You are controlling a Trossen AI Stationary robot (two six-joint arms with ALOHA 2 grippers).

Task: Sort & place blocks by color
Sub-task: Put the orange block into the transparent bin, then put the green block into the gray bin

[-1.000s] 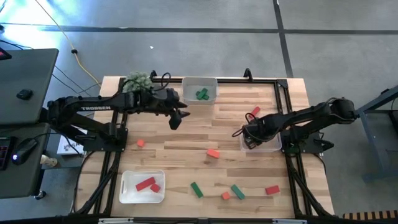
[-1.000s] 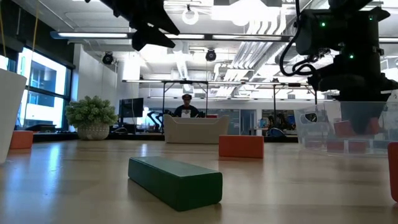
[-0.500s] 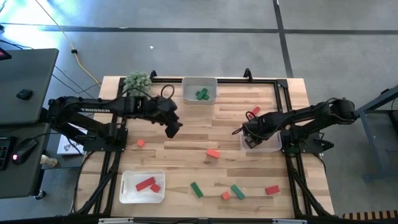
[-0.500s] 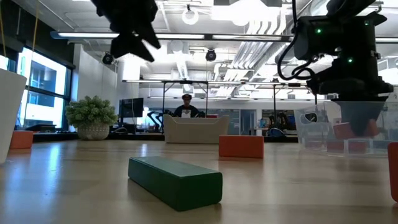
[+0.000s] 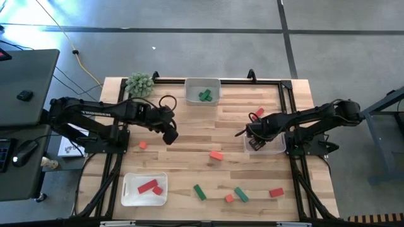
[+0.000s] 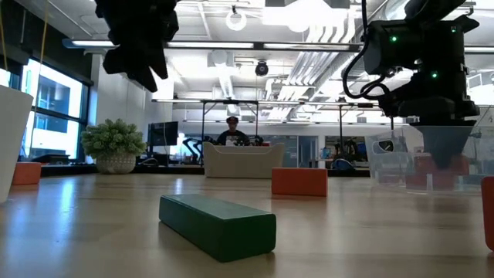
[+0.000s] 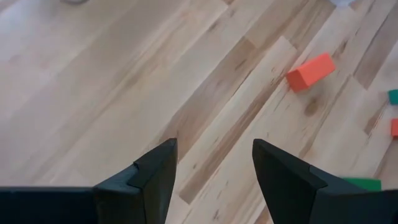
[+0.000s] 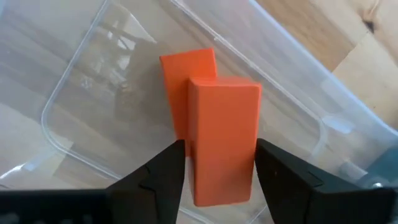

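My right gripper point(image 8: 221, 149) points down into the clear tray point(image 5: 273, 149) at the table's right and stands open. An orange block point(image 8: 224, 124) sits between its fingers, in front of a second orange block point(image 8: 186, 68) on the tray floor. My left gripper point(image 5: 170, 135) hangs open over bare wood left of centre and holds nothing. Loose on the table lie orange blocks point(image 5: 216, 155) point(image 5: 142, 145) point(image 5: 229, 198), green blocks point(image 5: 199, 192) point(image 5: 240, 194) and red blocks point(image 5: 276, 193) point(image 5: 259, 113). My right gripper comes from above, its fingers point(image 8: 168, 171) close to the two long sides of the orange block point(image 8: 245, 155). A thin gap seems to show on one side. I cannot tell whether either finger touches the block. The block's lower end shows between the fingers.
A tray at the far edge point(image 5: 191, 84) holds green blocks point(image 5: 205, 96). A white tray near the front left point(image 5: 129, 197) holds red blocks point(image 5: 148, 186). A spiky green plant point(image 5: 140, 82) stands at the far left. A black frame point(image 5: 284, 82) runs around the table.
My left gripper has moved from beside the far tray toward the table's near and left edges, sinking a little and tipping to point more steeply down, its fingers still apart. My right gripper has stayed in the clear tray.
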